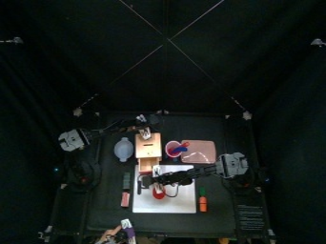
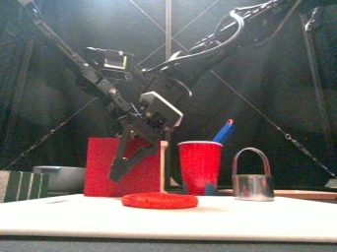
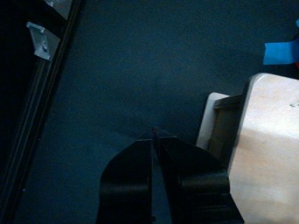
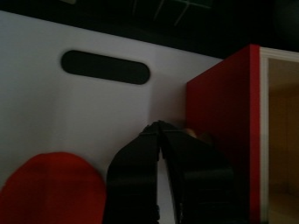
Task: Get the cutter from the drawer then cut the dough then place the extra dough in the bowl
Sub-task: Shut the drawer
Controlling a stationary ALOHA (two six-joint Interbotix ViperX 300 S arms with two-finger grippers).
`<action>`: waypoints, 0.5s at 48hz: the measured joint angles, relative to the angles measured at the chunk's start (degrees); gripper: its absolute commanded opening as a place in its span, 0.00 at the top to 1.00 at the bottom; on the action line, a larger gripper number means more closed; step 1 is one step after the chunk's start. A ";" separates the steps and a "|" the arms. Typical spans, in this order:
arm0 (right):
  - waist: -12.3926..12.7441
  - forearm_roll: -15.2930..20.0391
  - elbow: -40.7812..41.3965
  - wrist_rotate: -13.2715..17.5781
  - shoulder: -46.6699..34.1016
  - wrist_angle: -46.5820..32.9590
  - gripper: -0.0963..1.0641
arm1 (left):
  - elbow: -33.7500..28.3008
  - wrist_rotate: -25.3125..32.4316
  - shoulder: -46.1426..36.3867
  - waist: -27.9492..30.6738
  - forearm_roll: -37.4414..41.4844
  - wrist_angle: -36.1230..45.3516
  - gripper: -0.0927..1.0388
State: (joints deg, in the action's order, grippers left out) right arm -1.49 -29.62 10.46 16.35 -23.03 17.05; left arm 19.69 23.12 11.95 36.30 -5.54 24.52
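The right end effector, closed and empty, sits by the red drawer front. The cutter seems already out, right of the dough: grasp its handle next.

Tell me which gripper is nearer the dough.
Right. The right gripper hangs over the board just beside the dough; the left gripper is off the board, by the box.
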 measured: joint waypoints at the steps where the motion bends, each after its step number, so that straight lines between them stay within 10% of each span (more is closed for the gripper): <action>1: 0.35 -0.09 -0.18 0.00 0.00 0.00 0.65 | -0.09 0.00 0.00 0.00 0.18 0.00 0.50; 24: 6.15 -2.29 -2.72 0.00 -1.76 -0.35 0.65 | -1.93 0.18 1.32 -0.09 1.14 -0.18 0.50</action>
State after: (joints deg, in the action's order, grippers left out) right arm 4.66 -31.90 7.73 16.35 -24.79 16.70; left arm 17.75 23.29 13.27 36.21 -4.39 24.35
